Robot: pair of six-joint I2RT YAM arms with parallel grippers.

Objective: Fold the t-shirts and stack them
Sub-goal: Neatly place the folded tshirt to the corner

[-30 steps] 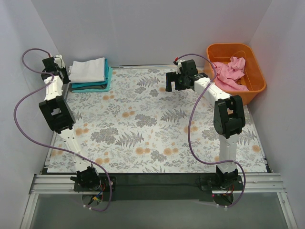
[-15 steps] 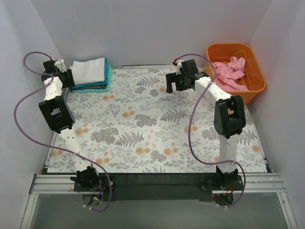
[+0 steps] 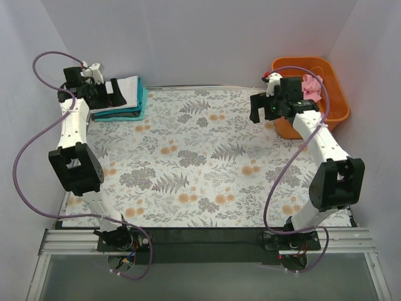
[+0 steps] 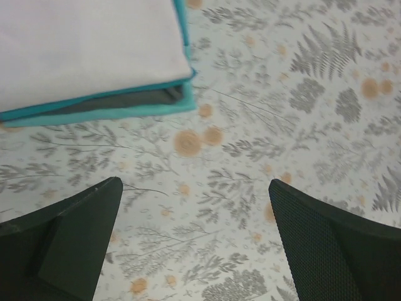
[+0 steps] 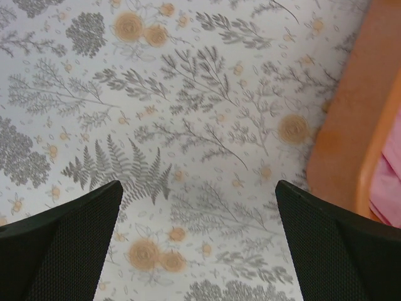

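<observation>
A folded white t-shirt [image 3: 130, 86] lies on a folded teal t-shirt [image 3: 136, 111] at the table's far left corner. My left gripper [image 3: 114, 94] hovers over the stack's left part, open and holding nothing. In the left wrist view the white t-shirt [image 4: 88, 44] and the teal t-shirt [image 4: 125, 103] sit beyond the open left gripper [image 4: 194, 200]. A crumpled pink t-shirt [image 3: 311, 86] lies in the orange tub [image 3: 335, 103]. My right gripper [image 3: 257, 108] hangs open just left of the tub. The right wrist view shows the right gripper [image 5: 198, 200] over bare cloth, beside the tub wall [image 5: 348, 125] and the pink t-shirt [image 5: 390, 188].
A floral tablecloth [image 3: 200, 163] covers the table. White walls close in on the left, back and right. Purple cables loop off both arms. The arm bases stand at the near edge on a metal rail [image 3: 207, 241].
My left gripper has opened and swung rightward from beside the stack to over its left part. My right arm has moved right, from mid-table to beside the tub.
</observation>
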